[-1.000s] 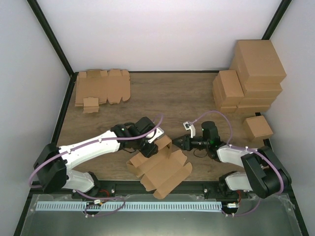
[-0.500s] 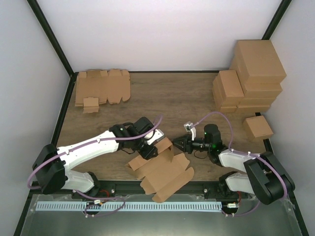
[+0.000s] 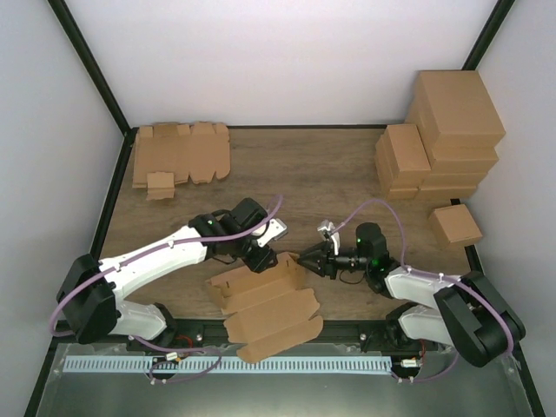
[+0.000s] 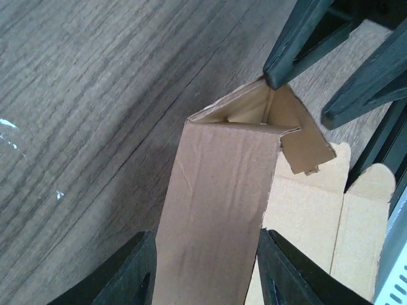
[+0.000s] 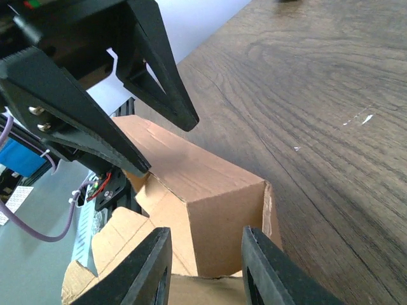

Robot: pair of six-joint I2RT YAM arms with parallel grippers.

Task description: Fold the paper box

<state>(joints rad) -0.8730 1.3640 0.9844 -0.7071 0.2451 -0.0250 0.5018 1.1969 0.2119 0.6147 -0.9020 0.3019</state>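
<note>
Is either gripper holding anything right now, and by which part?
The left gripper clamps the paper box across its raised folded wall. The right gripper straddles that wall's end; whether it grips cannot be told.

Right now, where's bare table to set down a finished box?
Free: far-middle wood-grain tabletop between the flat brown cardboard blanks and stacked brown cartons; also the left strip between blanks and left arm. Crowded: near centre, where left gripper and right gripper meet at the brown die-cut cardboard paper box.

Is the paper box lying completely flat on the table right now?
No, the paper box has one panel folded up off the table into a raised corner.
</note>
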